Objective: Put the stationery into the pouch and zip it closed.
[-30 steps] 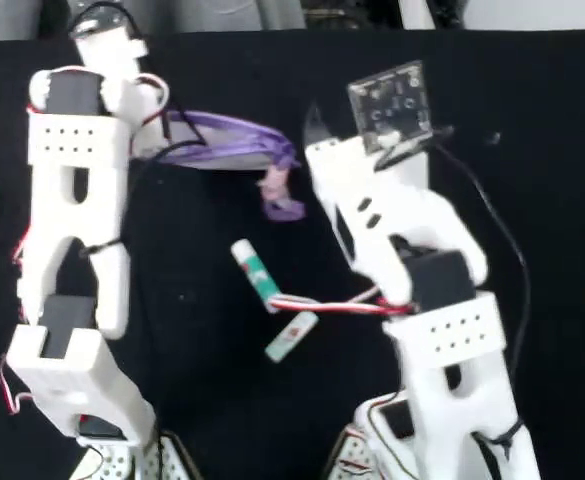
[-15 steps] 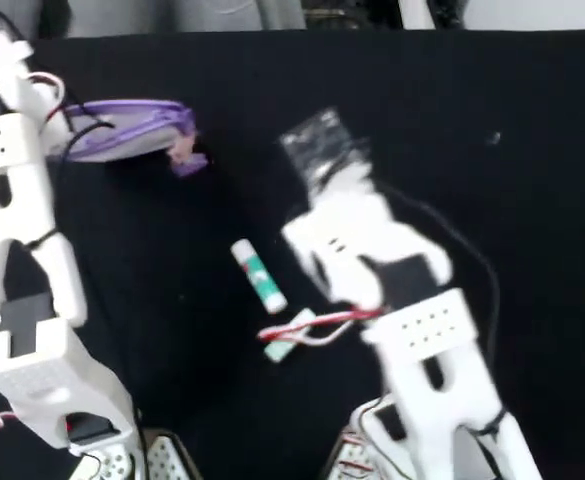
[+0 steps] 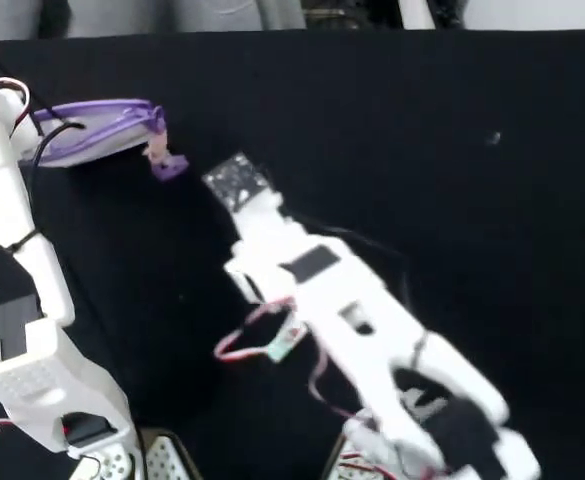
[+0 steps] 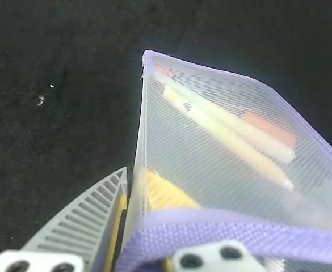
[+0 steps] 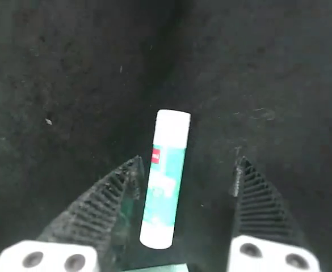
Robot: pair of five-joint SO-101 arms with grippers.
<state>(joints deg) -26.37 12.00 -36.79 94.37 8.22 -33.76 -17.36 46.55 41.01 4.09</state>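
My left gripper [image 4: 133, 187] is shut on the edge of the translucent purple pouch [image 4: 222, 147], held above the black table. Inside the pouch lie a yellow-green pen [image 4: 228, 136], an orange one and something yellow. From above, the pouch [image 3: 97, 128] hangs at the far left with its zipper pull [image 3: 167, 166] dangling. My right gripper [image 5: 188, 167] is open low over the table. A white glue stick [image 5: 164, 181] with a teal label lies between its ribbed fingers [image 5: 106, 207], touching neither. The right arm [image 3: 317, 275] covers that stick from above. A second white-green stick [image 3: 285, 342] pokes out beside it.
A loop of red-and-white cable [image 3: 240, 338] hangs from the right arm near the second stick. The black cloth [image 3: 472, 150] spreads bare to the back right. The left arm's white body [image 3: 17, 300] stands along the left edge.
The left arm has swung the pouch from the middle to the far left. The right arm has turned left and come down over the glue stick, which now lies between its fingers.
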